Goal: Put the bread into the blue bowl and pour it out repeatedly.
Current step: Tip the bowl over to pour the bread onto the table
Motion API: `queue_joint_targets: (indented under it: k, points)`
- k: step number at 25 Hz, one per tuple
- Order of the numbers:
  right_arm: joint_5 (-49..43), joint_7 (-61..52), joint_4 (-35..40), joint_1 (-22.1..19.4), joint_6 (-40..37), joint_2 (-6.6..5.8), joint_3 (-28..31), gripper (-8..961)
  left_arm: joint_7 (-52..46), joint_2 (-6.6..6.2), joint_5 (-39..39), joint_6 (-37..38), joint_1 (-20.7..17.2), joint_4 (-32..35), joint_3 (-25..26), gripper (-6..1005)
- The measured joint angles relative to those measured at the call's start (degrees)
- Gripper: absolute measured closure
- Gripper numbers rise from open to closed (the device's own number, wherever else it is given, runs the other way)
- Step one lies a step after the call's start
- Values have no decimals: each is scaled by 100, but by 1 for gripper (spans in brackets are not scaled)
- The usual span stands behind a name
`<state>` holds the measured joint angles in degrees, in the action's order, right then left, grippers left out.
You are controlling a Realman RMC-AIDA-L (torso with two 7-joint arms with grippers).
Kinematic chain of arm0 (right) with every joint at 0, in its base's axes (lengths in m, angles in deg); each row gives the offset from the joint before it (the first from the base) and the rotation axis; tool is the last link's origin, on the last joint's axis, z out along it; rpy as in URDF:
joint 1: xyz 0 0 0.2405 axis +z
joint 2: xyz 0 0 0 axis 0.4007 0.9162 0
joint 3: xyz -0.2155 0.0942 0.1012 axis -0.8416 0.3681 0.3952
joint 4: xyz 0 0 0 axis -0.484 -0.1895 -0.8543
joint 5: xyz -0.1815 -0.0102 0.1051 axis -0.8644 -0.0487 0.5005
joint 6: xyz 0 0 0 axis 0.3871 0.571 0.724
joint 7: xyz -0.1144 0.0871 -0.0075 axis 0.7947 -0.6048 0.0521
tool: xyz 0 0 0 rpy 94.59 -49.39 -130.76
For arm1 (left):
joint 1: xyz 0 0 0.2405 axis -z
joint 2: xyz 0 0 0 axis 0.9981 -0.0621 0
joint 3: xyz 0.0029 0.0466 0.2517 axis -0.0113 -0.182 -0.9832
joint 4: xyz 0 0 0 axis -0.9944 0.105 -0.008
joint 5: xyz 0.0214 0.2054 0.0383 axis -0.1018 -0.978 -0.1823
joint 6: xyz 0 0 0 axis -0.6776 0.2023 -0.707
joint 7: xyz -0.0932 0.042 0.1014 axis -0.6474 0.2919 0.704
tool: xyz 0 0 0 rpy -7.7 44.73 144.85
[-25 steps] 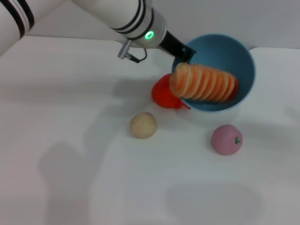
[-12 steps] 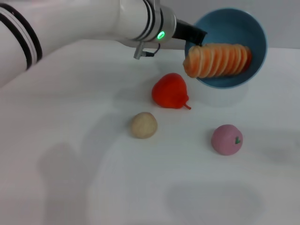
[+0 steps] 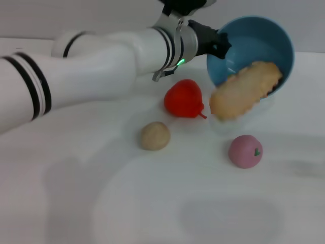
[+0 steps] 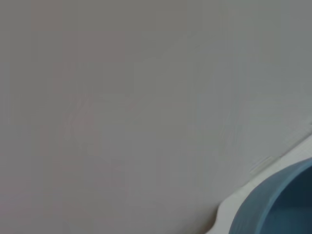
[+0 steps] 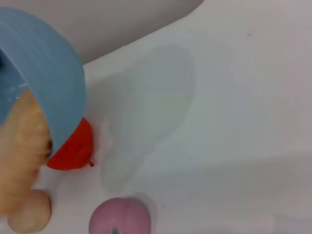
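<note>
bread [image 3: 242,91] half out of tilted blue bowl [image 3: 264,38] | left gripper [image 3: 217,44] clamps bowl rim

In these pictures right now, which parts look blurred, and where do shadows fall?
Head view: the bread sliding out of the blue bowl is motion-smeared; soft shadows lie on the table. Left wrist view: mostly featureless grey, only the bowl's rim. Right wrist view: a faint shadow beside the bowl.

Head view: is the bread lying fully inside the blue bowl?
No, the bread is sliding out over the rim of the tipped blue bowl, its lower end hanging outside.
</note>
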<state>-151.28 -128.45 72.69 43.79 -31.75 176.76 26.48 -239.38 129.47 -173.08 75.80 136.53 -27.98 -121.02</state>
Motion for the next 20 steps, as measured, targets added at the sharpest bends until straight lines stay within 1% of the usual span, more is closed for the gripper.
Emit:
queue_joint_targets:
  k: [1, 4, 6, 11, 14, 17, 18, 20]
  points:
    - [-2, 0, 0, 12, 1, 2, 1, 530, -8, 2, 49, -126, -27, -35, -68, 986]
    - [-7, -2, 1, 25, 3, 3, 4, 530, -27, 14, 392, -839, -161, -194, -492, 986]
    - [-9, -3, 1, 31, 4, 12, 4, 530, -29, 14, 613, -1428, -252, -320, -840, 986]
    - [-13, 3, 1, 88, 14, 43, 4, 530, -29, 12, 710, -2080, -298, -570, -1145, 986]
    - [-16, 49, 5, 105, 34, 71, -9, 530, -29, 13, 737, -2229, -318, -637, -1187, 986]
    - [-18, 179, 40, 133, 74, 114, -43, 530, -29, 1, 754, -2122, -325, -630, -1133, 986]
    - [-18, 278, 98, 141, 76, 153, -40, 530, -29, 1, 754, -2122, -325, -630, -1133, 986]
    - [-18, 508, 354, 146, 81, 287, -13, 530, -29, -25, 754, -1907, -316, -552, -1046, 986]
